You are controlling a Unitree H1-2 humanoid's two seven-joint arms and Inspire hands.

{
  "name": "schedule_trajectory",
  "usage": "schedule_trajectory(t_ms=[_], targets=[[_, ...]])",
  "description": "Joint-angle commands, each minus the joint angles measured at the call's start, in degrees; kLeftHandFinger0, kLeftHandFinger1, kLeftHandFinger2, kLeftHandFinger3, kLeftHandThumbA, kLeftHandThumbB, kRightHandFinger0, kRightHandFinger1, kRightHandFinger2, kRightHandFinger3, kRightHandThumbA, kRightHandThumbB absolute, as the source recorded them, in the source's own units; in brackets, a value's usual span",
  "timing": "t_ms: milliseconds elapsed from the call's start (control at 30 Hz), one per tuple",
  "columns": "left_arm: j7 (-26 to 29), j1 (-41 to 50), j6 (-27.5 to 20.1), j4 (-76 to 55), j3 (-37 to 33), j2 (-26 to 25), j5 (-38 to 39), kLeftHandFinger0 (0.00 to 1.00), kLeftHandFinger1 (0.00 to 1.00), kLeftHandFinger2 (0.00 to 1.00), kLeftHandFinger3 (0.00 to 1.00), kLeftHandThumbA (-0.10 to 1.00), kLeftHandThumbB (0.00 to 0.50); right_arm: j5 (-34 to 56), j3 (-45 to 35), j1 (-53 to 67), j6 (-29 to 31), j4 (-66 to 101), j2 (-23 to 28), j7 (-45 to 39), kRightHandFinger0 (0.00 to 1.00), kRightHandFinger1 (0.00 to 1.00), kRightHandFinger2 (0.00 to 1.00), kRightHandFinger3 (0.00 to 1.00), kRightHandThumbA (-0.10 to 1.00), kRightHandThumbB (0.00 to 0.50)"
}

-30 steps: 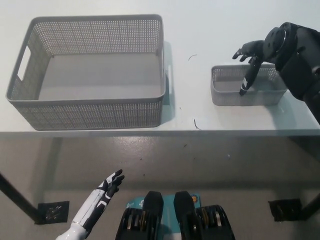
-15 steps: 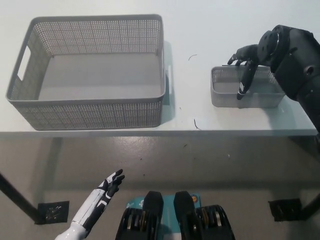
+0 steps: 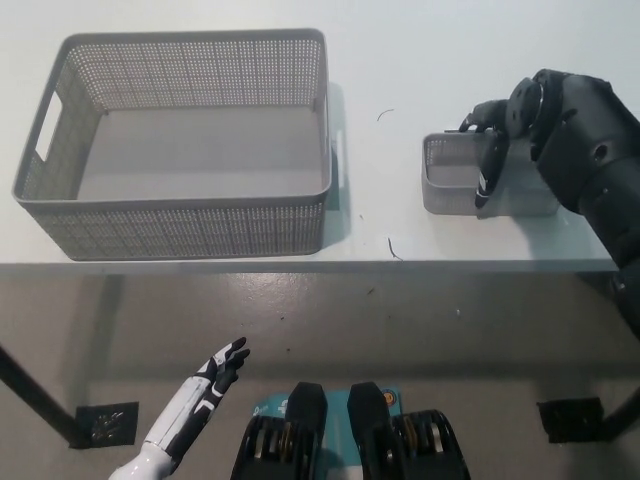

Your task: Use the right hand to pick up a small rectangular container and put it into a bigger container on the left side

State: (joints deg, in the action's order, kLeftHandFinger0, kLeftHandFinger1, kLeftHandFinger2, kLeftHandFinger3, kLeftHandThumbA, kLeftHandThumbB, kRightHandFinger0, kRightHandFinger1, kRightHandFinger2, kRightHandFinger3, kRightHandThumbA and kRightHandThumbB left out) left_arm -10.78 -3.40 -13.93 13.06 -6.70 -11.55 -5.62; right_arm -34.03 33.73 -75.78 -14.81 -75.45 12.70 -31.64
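The large grey basket [image 3: 185,140] is seen at the left of the white table [image 3: 400,60], its floor bare. Below the table edge, the white left hand [image 3: 218,375] is held at rest, fingers spread and holding nothing. At the right, the small grey container [image 3: 452,180] is straddled by the black right hand [image 3: 492,150], fingers at its back rim and thumb outside its front wall; a firm grasp cannot be confirmed
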Motion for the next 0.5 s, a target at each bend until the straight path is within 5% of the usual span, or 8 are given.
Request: schedule_trajectory(t_ms=[0, 200, 267, 300, 333, 367, 433, 467], targets=[[-0.69, -1.0, -1.21, -1.55, -0.19, -0.98, -0.1, 1.0, 1.0, 1.0, 1.0, 1.0, 0.332, -3.87, 3.09, -1.65, -0.06, -2.01, -0.3, 6.98, 1.0, 1.0, 1.0, 1.0, 0.98, 0.5], [-0.84, -1.16, -1.33, -1.58, -0.01, -1.07, 0.27, 1.0, 1.0, 1.0, 1.0, 1.0, 0.332, -2.66, 3.3, -0.44, 1.75, -4.15, -0.59, 8.19, 1.0, 1.0, 1.0, 1.0, 0.84, 0.5], [-0.82, -1.13, -0.95, -1.85, 0.0, -1.07, 0.09, 1.0, 1.0, 1.0, 1.0, 1.0, 0.337, -0.94, 1.09, 0.18, 1.95, -3.99, -0.71, 13.59, 1.0, 1.0, 1.0, 1.0, 0.51, 0.468], [-0.8, -1.12, -0.81, -1.93, 0.01, -1.07, 0.01, 1.0, 1.0, 1.0, 1.0, 1.0, 0.339, -1.06, 0.91, 0.57, 3.19, -3.7, -0.57, 16.11, 1.0, 1.0, 1.0, 1.0, 0.48, 0.476], [-0.84, -1.61, -1.18, -1.47, -0.02, -1.07, -0.03, 1.0, 1.0, 1.0, 1.0, 1.0, 0.34, -2.02, 1.05, 1.57, 5.65, -2.61, -0.06, 23.04, 0.59, 0.75, 0.87, 0.96, 0.22, 0.377], [-0.88, -1.68, -1.24, -1.41, 0.0, -1.06, -0.01, 1.0, 1.0, 1.0, 1.0, 1.0, 0.34, -2.17, 0.83, 1.94, 6.2, -2.47, -0.02, 25.87, 0.32, 0.46, 0.6, 0.79, 0.07, 0.279], [-0.97, -1.72, -1.45, -1.26, 0.05, -1.11, 0.04, 1.0, 1.0, 1.0, 1.0, 1.0, 0.339, 0.17, -2.4, 3.49, 10.58, -1.93, 0.4, 35.5, 0.03, 0.15, 0.33, 0.43, -0.09, 0.188], [-0.97, -1.87, -1.42, -1.16, 0.07, -1.1, 0.0, 1.0, 1.0, 1.0, 1.0, 1.0, 0.339, 0.77, -3.13, 3.63, 11.49, -1.87, 0.54, 36.6, 0.0, 0.22, 0.47, 0.4, -0.1, 0.167]])
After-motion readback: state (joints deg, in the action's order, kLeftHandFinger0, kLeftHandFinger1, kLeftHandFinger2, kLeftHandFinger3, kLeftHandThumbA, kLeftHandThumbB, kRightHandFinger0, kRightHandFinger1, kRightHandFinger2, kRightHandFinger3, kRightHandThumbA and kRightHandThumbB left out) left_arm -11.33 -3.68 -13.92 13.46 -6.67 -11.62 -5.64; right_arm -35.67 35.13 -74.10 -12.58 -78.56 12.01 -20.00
